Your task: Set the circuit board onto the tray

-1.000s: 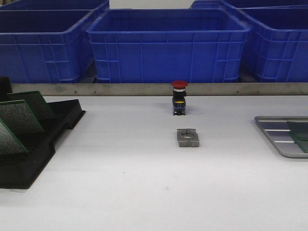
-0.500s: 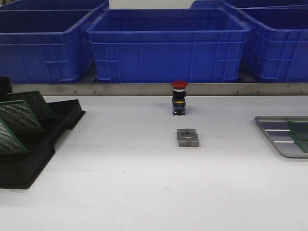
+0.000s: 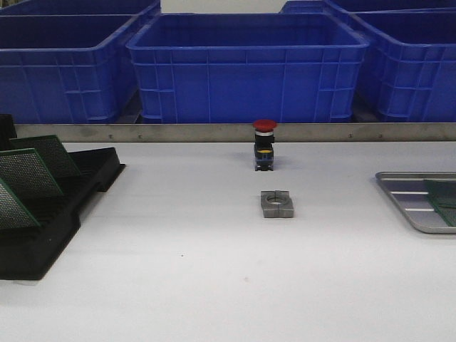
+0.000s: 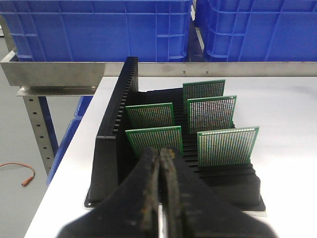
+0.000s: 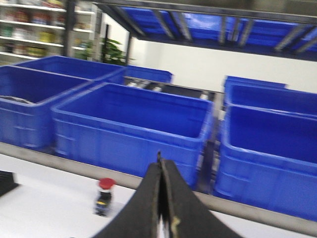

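The silver-grey tray point(image 3: 405, 194) lies at the table's right edge, cut off by the frame, with a green circuit board point(image 3: 443, 197) lying on it. At the far left a black slotted rack point(image 3: 50, 224) holds upright green circuit boards point(image 3: 28, 173). In the left wrist view my left gripper point(image 4: 162, 154) is shut and empty, just short of the rack point(image 4: 111, 134), in front of the nearest of several boards point(image 4: 153, 140). My right gripper point(image 5: 161, 167) is shut and empty, held up facing the crates. Neither gripper shows in the front view.
A red-capped push button point(image 3: 264, 144) stands mid-table, also in the right wrist view point(image 5: 104, 197). A grey metal block point(image 3: 276, 204) lies in front of it. Blue crates point(image 3: 246, 68) line the back behind a metal rail point(image 3: 214, 132).
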